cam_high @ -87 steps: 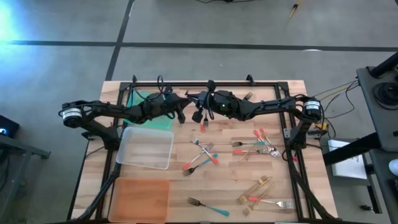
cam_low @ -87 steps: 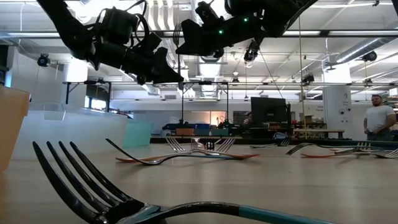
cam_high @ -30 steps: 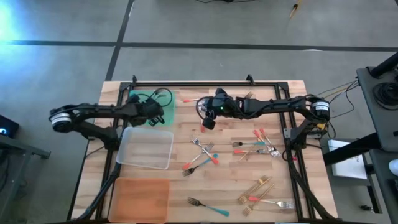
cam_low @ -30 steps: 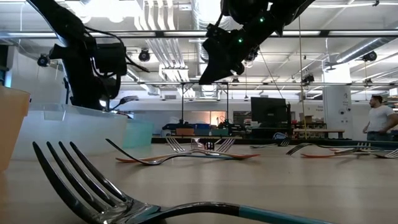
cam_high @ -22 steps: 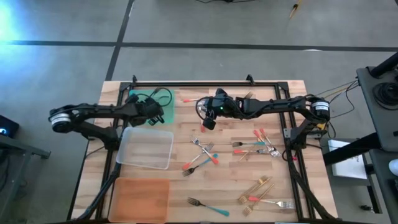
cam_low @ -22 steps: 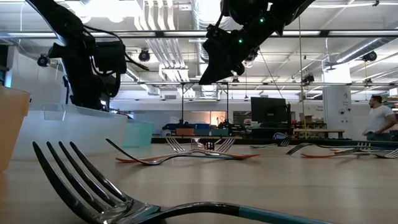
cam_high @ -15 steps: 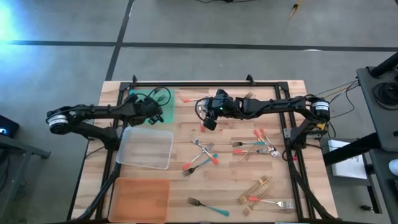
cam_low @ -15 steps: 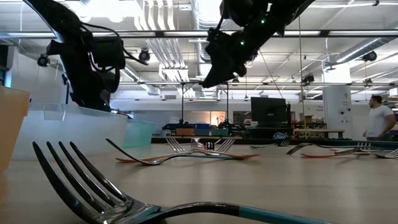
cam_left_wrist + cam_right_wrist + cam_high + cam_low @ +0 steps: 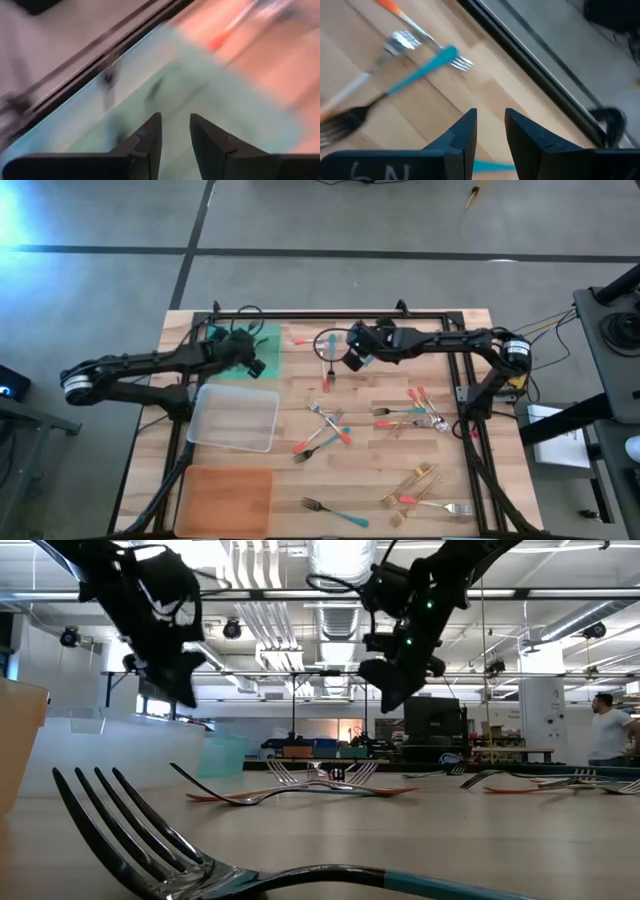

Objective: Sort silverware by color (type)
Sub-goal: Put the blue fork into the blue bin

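Observation:
Slim forks with teal, red or gold handles lie flat and scattered on the wooden table [image 9: 300,470]: a crossed group [image 9: 325,426] in the middle, another group [image 9: 412,414] at the right, gold ones [image 9: 418,480] near the front. My left gripper [image 9: 256,362] hovers over the green tray [image 9: 228,343], fingers a little apart and empty; the tray floor shows in the left wrist view [image 9: 200,95]. My right gripper [image 9: 349,358] hovers above the far middle of the table, fingers a little apart and empty, over a teal-handled fork [image 9: 425,69].
A clear tray [image 9: 237,418] lies near the green one and an orange tray [image 9: 225,500] at the near left corner. A black frame [image 9: 330,314] runs along the far edge. One teal fork [image 9: 250,875] lies close to the low camera. A person [image 9: 606,735] stands far behind.
My left gripper has come down over the green tray and tipped from near level to slanting down. My right gripper has gone toward the table's right and far edges, dropped a little, and turned more downward. The fork held up between my grippers is no longer there.

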